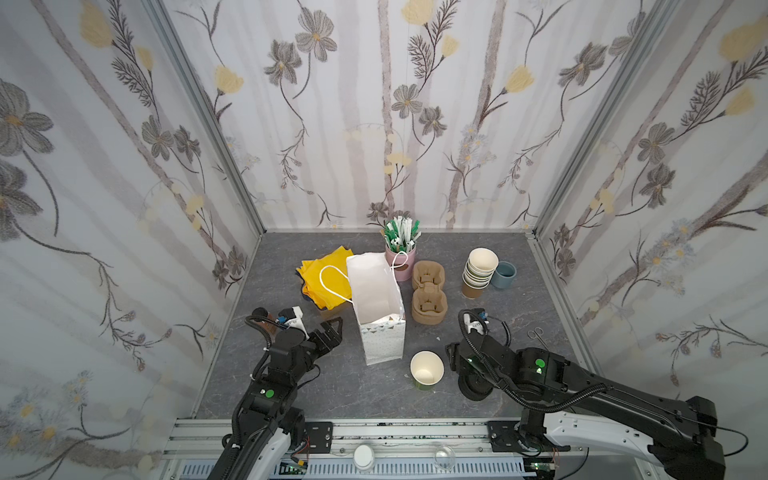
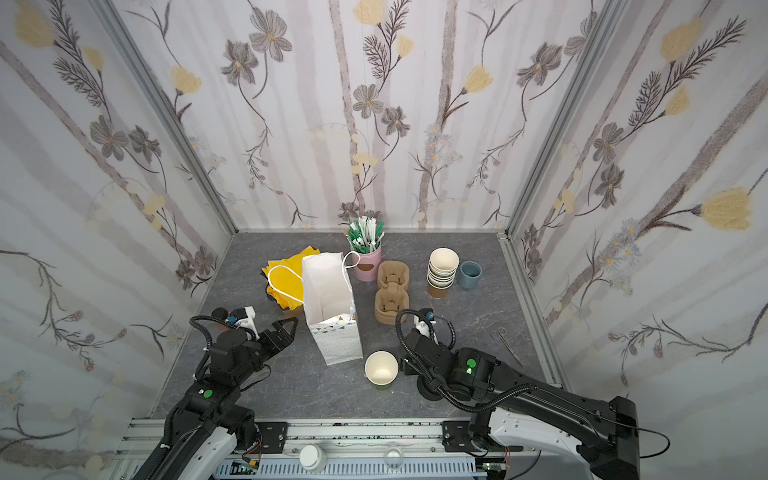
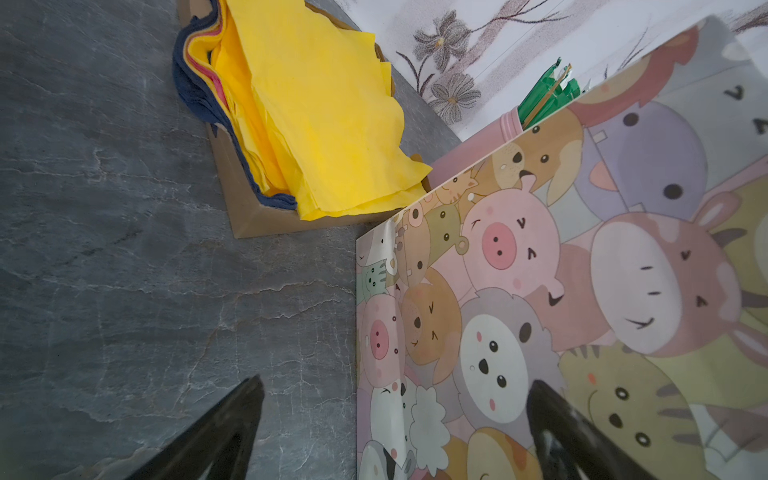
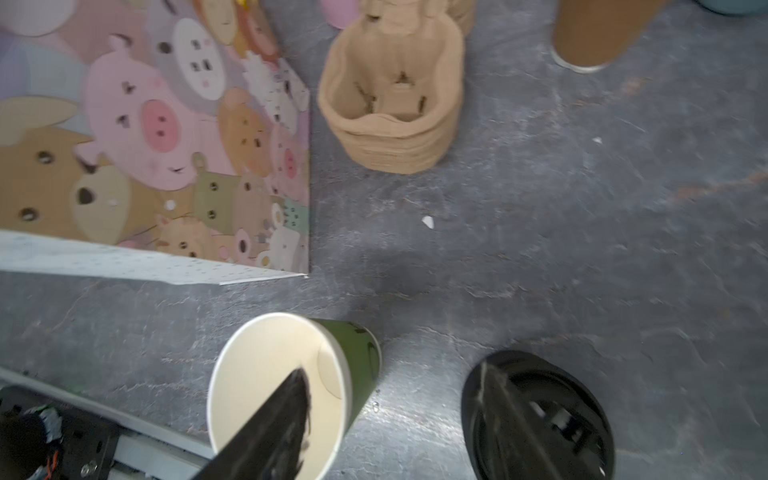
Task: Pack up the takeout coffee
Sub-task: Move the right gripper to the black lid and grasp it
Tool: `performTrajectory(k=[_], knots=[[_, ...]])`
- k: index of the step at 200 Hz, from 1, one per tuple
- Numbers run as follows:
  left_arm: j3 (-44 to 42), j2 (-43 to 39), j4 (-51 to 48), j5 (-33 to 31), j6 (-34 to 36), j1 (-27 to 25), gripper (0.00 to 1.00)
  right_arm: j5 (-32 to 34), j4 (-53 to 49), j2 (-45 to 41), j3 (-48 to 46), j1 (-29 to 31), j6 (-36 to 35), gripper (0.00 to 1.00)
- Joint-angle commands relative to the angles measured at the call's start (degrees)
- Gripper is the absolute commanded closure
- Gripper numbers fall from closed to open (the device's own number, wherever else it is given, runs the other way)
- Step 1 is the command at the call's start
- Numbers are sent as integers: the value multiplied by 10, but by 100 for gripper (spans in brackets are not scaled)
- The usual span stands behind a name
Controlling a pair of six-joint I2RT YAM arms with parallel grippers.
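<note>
The takeout coffee (image 1: 427, 368) is a dull green paper cup with a cream inside. It stands upright and lidless near the table's front, also seen in the right wrist view (image 4: 357, 365). A black lid pile (image 4: 552, 419) lies just right of it, partly under my right arm. My right gripper (image 4: 395, 386) is open above them. One finger (image 4: 282, 419) shows over the cup's mouth, the other over the lids. The cartoon-animal paper bag (image 1: 376, 299) stands open left of the cup. My left gripper (image 1: 332, 328) is open and empty beside the bag's left face (image 3: 540, 291).
Yellow napkins (image 1: 324, 278) lie in a brown tray behind the bag. A pink holder of straws (image 1: 401, 249), brown cup carriers (image 1: 429, 295), a stack of lidless cups (image 1: 480, 270) and a blue-grey cup (image 1: 503, 274) line the back. Scissors (image 1: 538, 334) lie at the right.
</note>
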Motion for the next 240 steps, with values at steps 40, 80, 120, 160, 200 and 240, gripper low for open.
performTrajectory(k=[40, 80, 120, 160, 200, 240], knots=[[-24, -22, 4, -12, -4, 0, 0, -75, -163, -24, -52, 0, 244, 21], [-24, -31, 4, 0, -6, 0, 0, -85, -63, -139, -129, -32, 266, 8], [-26, -37, 4, 0, -8, 0, 0, -115, -39, -198, -171, -91, 231, 4], [-21, -32, 4, 0, -7, 1, 0, -124, -18, -127, -170, -97, 197, 8], [-18, -30, 4, 1, -7, 1, 0, -112, -16, -73, -154, -106, 173, 17], [-18, -27, 5, 0, -6, 0, 0, -118, -10, -51, -148, -109, 162, 17]])
